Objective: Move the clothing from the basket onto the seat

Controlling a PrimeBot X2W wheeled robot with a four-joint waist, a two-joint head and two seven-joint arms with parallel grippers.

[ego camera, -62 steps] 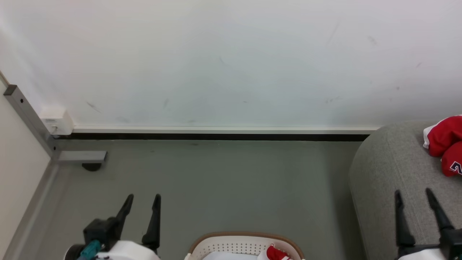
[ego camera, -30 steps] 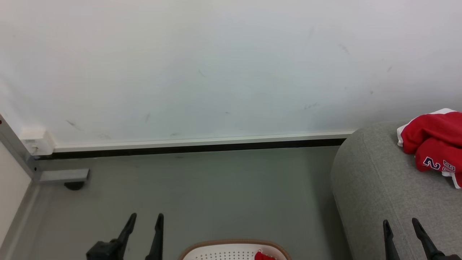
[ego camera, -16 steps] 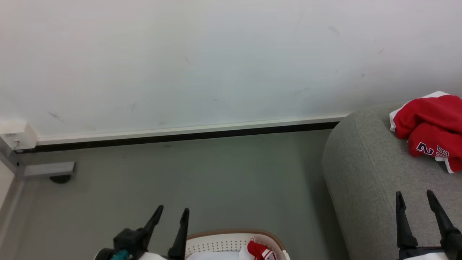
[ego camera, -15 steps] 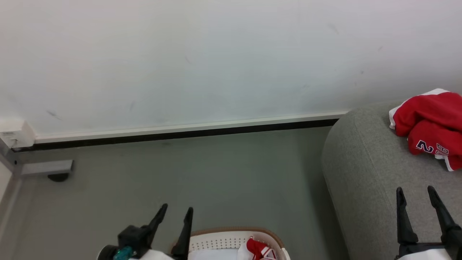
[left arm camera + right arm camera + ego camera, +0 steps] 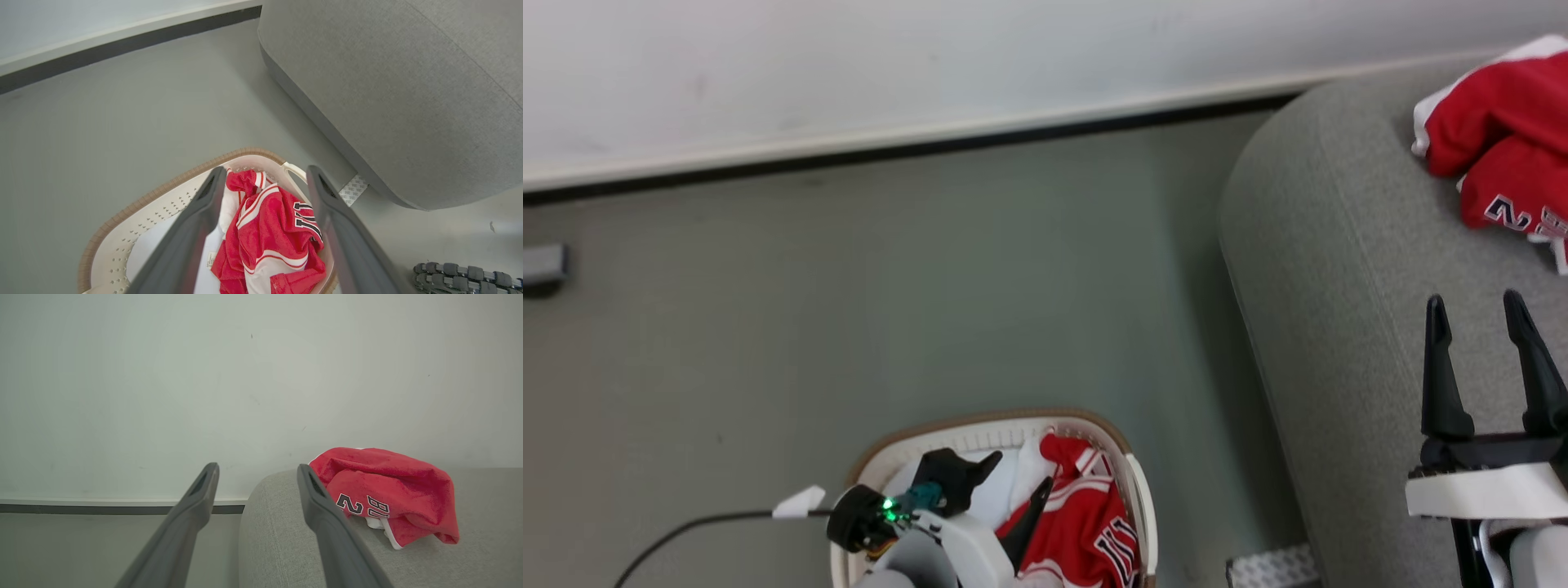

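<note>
Where the grey floor (image 5: 849, 286) filled the left, the left gripper (image 5: 1015, 476) hung over the basket (image 5: 980, 420), fingers spread and holding nothing, tips angled towards the red jersey (image 5: 1086, 523) crumpled against the basket's right wall; whether a tip touched the fabric was unclear. Next right: the seat (image 5: 1339, 245), near the basket but apart from it. On its far part lay a second red garment (image 5: 1503, 147), lettered, white-trimmed. Far right: the right gripper (image 5: 1474, 299), likewise spread and empty, above the seat, short of that garment.
</note>
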